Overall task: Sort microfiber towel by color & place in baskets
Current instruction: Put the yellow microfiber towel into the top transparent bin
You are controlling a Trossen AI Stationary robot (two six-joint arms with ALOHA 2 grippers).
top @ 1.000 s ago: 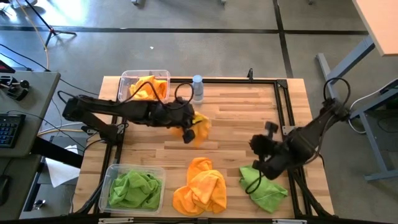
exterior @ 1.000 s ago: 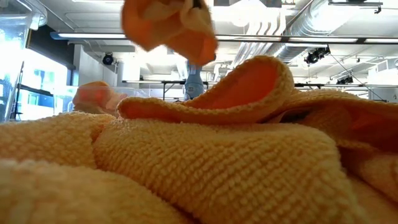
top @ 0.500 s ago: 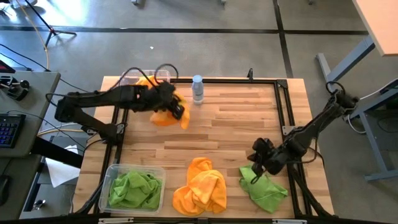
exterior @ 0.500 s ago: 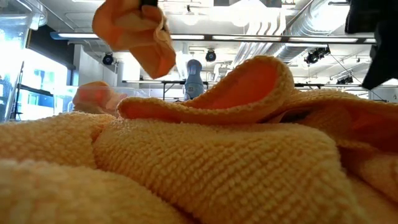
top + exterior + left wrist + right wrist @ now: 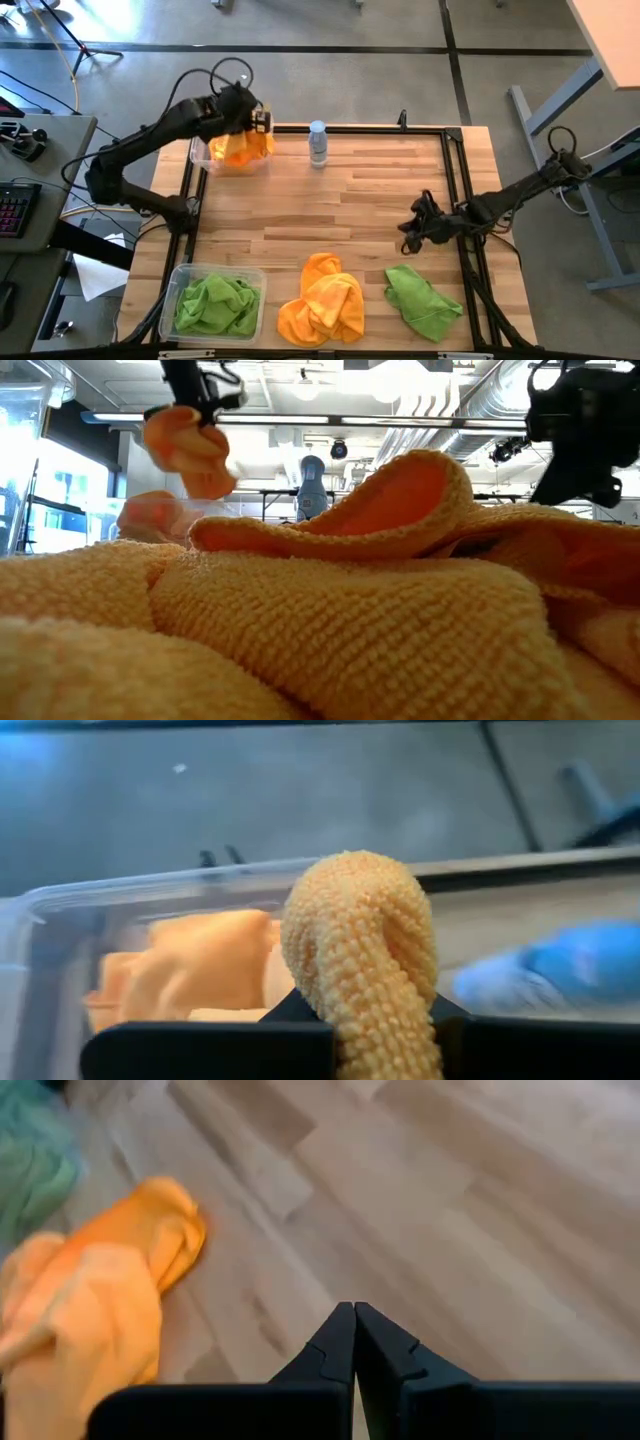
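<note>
While our left claw (image 5: 258,122) grips an orange towel (image 5: 240,148) above the upper-left basket (image 5: 200,130), releasing off-centre probably drapes it over the rim.

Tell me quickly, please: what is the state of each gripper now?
Left gripper: shut on an orange towel, above the far basket.
Right gripper: shut, holding nothing, over bare table.

Robotics lab, exposed ceiling ducts (image 5: 440,400), keyboard (image 5: 10,208) (desk alongside)
</note>
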